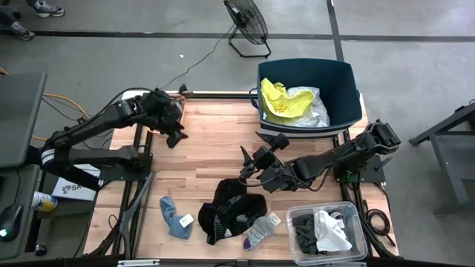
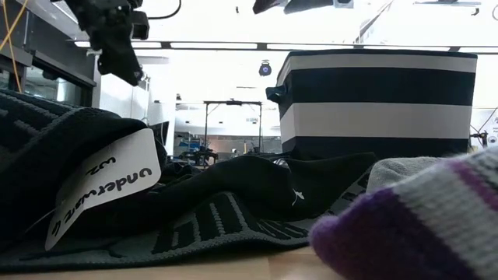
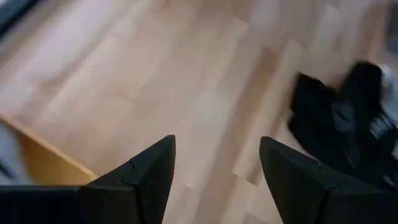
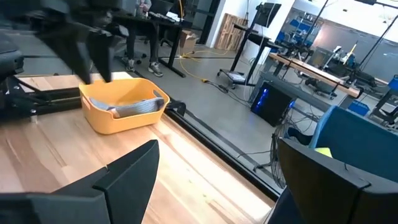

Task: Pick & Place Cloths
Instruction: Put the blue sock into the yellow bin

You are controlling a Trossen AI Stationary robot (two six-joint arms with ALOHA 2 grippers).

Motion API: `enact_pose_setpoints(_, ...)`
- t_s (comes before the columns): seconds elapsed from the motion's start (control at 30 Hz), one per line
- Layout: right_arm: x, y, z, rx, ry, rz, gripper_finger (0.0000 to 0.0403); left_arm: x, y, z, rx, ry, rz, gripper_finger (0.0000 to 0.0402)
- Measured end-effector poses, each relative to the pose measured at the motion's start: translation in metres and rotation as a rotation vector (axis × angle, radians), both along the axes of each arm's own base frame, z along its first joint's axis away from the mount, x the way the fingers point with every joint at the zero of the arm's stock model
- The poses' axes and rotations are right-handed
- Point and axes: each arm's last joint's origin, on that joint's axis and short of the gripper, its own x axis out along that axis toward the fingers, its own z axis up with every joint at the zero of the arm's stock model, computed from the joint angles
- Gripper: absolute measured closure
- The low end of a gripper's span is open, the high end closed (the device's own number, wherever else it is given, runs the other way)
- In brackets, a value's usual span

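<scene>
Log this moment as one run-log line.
left gripper: open, empty, above table | right gripper: open, empty, above table | neon yellow cloth: in navy tub | black garment: on table

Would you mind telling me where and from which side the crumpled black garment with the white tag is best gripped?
I would grip the crumpled black garment on its raised, bunched top fold, coming straight down from above. It lies heaped on the wooden table, so a raised fold probably gives the fingers more to pinch than its low edges would. The open right gripper hovers nearest; the open left gripper is farther off.
</scene>
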Motion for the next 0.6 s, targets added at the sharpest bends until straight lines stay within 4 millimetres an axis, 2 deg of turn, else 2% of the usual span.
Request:
enact_pose_setpoints(0.23, 0.0, 0.001, -0.001, 0.011, 0.012, 0.031, 0.0082, 0.01, -0.035, -0.003, -0.088, 0.049, -0.145, 0.0172)
enact_pose_setpoints(0.6, 0.0, 0.001, -0.001, 0.006, 0.024, 0.034, 0.0082, 0.012, -0.092, -0.009, -0.198, 0.172, -0.183, 0.0172)
